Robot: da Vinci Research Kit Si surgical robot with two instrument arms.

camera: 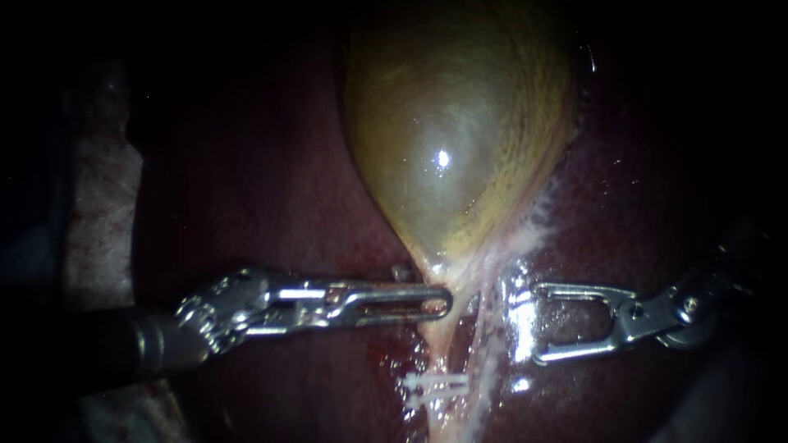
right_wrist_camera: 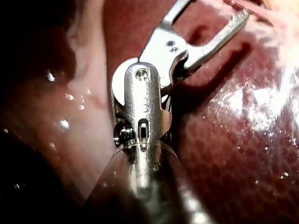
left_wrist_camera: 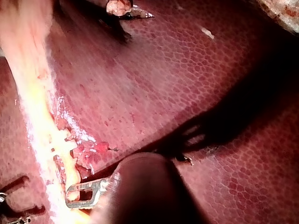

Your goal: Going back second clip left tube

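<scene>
The gallbladder (camera: 451, 123) lies on the liver (camera: 271, 180), and its narrow end tapers into the left tube (camera: 443, 344), which runs away from it. A white clip (camera: 435, 385) sits across this tube, well off from the gallbladder's narrow end. The left instrument (camera: 443, 303) reaches in with its tip against the tube, just past the gallbladder's narrow end and nearer to it than the clip. I cannot tell whether that tip is clamped on anything. The right instrument (camera: 529, 321) is on the other side of the gallbladder's narrow end, with its jaws spread wide apart and nothing between them. Its tips are near a pale strand (camera: 488, 344) that runs from the gallbladder beside the tube.
</scene>
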